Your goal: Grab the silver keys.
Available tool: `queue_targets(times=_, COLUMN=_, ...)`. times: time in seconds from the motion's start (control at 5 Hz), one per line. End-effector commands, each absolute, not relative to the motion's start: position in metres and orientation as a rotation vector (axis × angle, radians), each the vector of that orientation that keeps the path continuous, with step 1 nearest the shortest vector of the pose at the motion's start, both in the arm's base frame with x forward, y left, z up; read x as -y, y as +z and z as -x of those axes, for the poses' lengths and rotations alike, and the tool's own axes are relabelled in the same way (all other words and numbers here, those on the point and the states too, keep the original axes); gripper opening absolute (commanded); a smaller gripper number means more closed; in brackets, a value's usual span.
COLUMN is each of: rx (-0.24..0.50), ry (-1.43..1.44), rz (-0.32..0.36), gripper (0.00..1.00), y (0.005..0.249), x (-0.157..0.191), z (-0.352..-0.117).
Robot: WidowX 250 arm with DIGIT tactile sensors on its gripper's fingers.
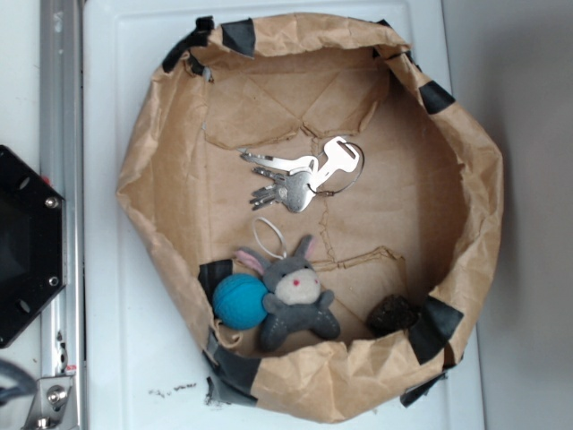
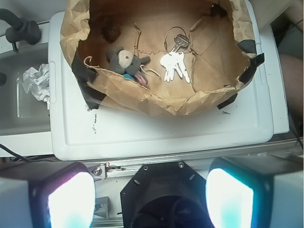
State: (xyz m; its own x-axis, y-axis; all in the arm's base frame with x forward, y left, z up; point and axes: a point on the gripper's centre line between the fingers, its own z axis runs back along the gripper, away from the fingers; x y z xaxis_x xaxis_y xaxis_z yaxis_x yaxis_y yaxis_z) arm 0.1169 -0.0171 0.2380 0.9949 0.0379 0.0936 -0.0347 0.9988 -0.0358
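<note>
The silver keys [image 1: 300,179] lie mid-floor in the paper basket [image 1: 483,179], away from its walls; the gripper [image 2: 149,199] hangs outside, fingers [image 2: 71,197] apart.

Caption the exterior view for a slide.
Shiny silver metal keys lie in a crumpled brown paper basket above a grey plush bunny.

The silver keys [image 1: 300,177] lie in the brown paper basket [image 1: 157,161], at 12 o'clock from the grey plush bunny [image 1: 298,296].
</note>
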Motion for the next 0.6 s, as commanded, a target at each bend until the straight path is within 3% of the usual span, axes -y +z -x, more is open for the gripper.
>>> queue_targets(times=0.0, rx=0.094, ry=0.036, rz=0.034, gripper=1.00, y=0.238, x=0.017, z=-0.117)
queue_targets(times=0.2, rx=0.087, ry=0.148, rz=-0.046, gripper=1.00, y=0.212, x=0.022, z=-0.167)
queue_targets(times=0.4, rx=0.096, ry=0.188, rz=-0.068, gripper=1.00, y=0.204, x=0.017, z=-0.196)
